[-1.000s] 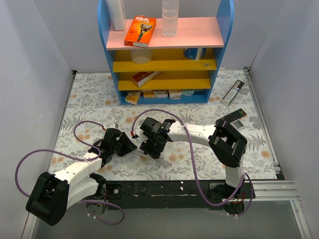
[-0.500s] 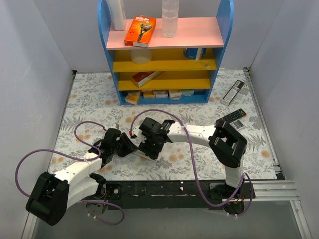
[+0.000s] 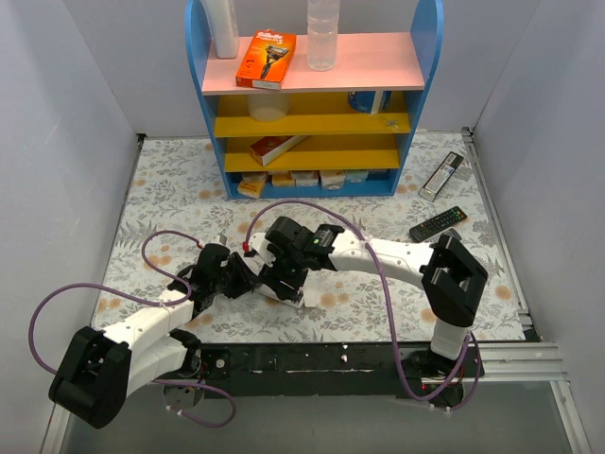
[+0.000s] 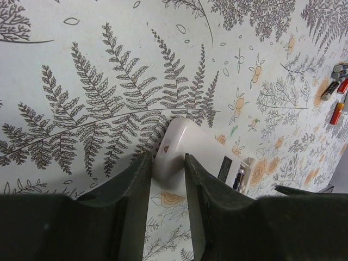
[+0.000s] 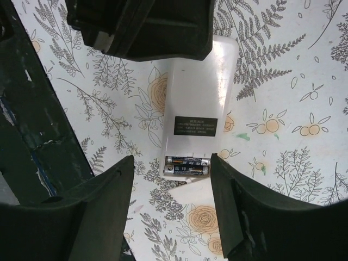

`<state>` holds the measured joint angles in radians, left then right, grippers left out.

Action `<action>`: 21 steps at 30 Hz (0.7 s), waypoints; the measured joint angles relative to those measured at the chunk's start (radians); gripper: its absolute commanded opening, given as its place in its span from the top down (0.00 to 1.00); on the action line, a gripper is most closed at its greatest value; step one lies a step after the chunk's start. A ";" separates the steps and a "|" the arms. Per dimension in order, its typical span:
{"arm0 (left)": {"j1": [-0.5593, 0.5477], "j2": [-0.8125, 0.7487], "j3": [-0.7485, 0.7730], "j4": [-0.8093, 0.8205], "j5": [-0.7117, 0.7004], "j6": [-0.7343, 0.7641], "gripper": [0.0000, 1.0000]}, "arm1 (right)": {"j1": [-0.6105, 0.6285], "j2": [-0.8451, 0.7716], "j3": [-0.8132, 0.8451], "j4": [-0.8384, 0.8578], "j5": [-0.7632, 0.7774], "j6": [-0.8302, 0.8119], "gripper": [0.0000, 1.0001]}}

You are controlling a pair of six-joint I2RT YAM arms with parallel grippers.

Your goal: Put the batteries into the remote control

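Left end effector (image 4: 166, 160) pinches the rounded end of the small white rectangular plastic remote control (image 4: 191, 145), which lies back-up on the fern-printed table (image 4: 81, 32). Right end effector (image 5: 171, 161) hangs over the remote's other end with its jaws spread, one on each side and apart from the casing. Between them the open bay holds two slim dark cylindrical batteries (image 5: 187, 166), side by side and seemingly seated. Spare cells (image 4: 338, 86) lie well apart on the table. The step looks like pressing the pair home. To do it well, the left clamp must be firm so the casing cannot slide. The right should descend squarely over the bay, pushing flat and gently rather than levering a cell out.
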<state>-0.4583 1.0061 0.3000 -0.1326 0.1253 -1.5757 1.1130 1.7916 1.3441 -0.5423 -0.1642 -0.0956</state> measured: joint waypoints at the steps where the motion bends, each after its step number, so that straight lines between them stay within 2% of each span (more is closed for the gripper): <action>1: 0.000 0.000 0.000 0.000 0.000 0.000 0.70 | 0.000 -0.008 -0.003 0.003 -0.001 0.004 0.37; 7: -0.002 0.000 -0.013 0.002 0.008 -0.003 0.68 | -0.001 -0.080 -0.103 0.048 0.034 0.071 0.44; 14: -0.002 -0.002 -0.015 0.002 0.027 -0.003 0.63 | -0.018 -0.203 -0.253 0.105 0.089 0.192 0.45; 21: -0.002 -0.003 -0.023 0.011 0.070 -0.003 0.61 | -0.048 -0.274 -0.363 0.143 0.214 0.348 0.45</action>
<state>-0.4603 1.0031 0.2775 -0.1215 0.1951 -1.5787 1.0645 1.5177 0.9810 -0.3992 0.0502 0.2520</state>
